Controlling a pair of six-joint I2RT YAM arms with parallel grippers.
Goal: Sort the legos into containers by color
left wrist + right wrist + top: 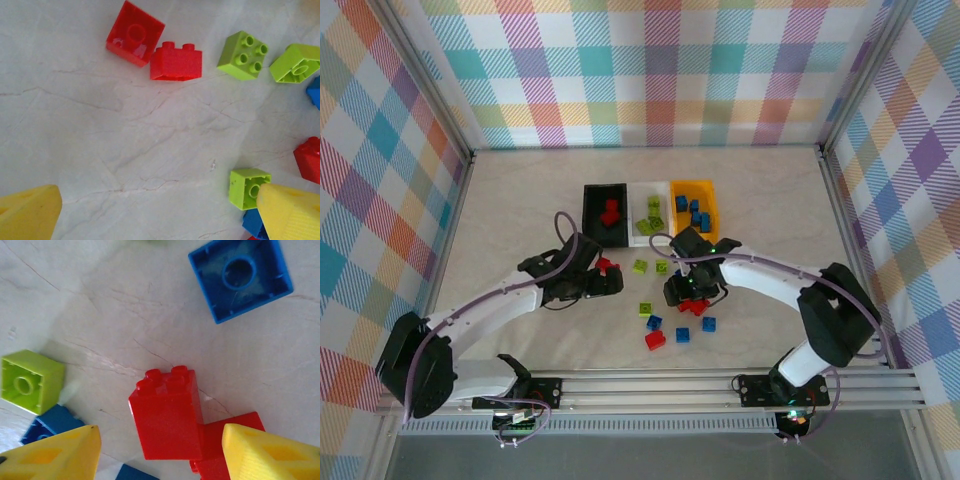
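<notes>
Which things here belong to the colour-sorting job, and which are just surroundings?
Job: legos, black bin, white bin, orange bin.
Not the job: checked walls, metal rail at the table's near edge.

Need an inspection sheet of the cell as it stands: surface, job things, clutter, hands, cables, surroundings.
Surface: pale marbled tabletop, no spills seen.
Job's things: black bin holds red, white bin green, yellow-orange bin blue; loose legos of all three colours lie between the arms.
Clutter: nothing seen.
Hands: left hand open over bare table; right hand open, straddling a red lego.
Cables: purple cable along each arm, no tangles seen.
Surroundings: plaid walls; aluminium rail at the near edge.
</notes>
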